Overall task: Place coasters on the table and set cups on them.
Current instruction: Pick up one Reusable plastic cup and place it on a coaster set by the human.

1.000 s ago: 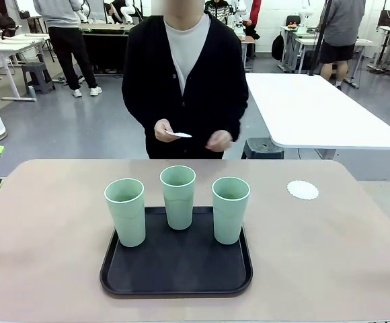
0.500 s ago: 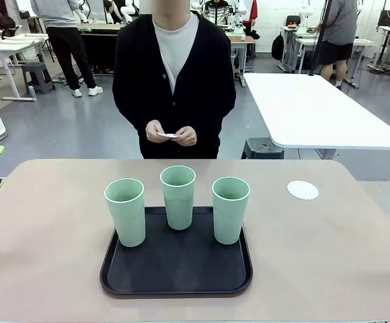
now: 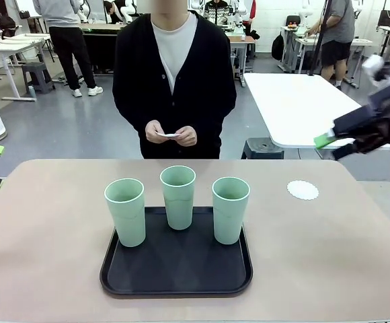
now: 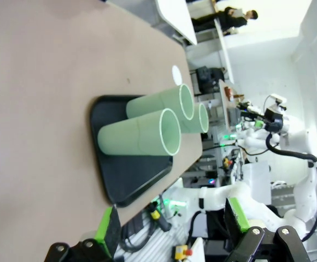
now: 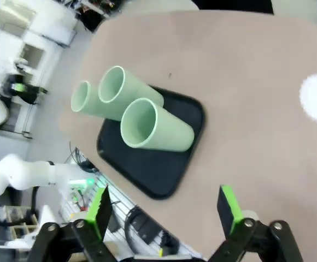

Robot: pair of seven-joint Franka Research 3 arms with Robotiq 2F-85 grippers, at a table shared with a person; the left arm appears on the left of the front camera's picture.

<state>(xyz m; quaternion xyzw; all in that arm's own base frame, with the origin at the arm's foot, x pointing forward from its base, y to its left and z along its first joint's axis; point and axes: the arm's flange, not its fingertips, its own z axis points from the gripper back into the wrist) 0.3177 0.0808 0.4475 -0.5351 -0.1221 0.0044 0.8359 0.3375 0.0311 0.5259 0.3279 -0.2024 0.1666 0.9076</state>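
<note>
cups (image 4: 142, 139): three, standing on tray (image 4: 131, 183)
coaster (image 4: 176, 72): alone on worktop (image 4: 49, 82), well past tray
left claw (image 4: 171, 226): wide apart, empty

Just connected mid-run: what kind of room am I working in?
Probably a lab or shared workshop, not a home: white-topped work tables on a bare grey floor, other people standing among them behind the matte beige table.

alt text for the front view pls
Three mint-green cups stand on a black tray on a beige table, one white coaster lying to their right. A person behind holds something white in both hands; the open right gripper hovers at right.
</note>
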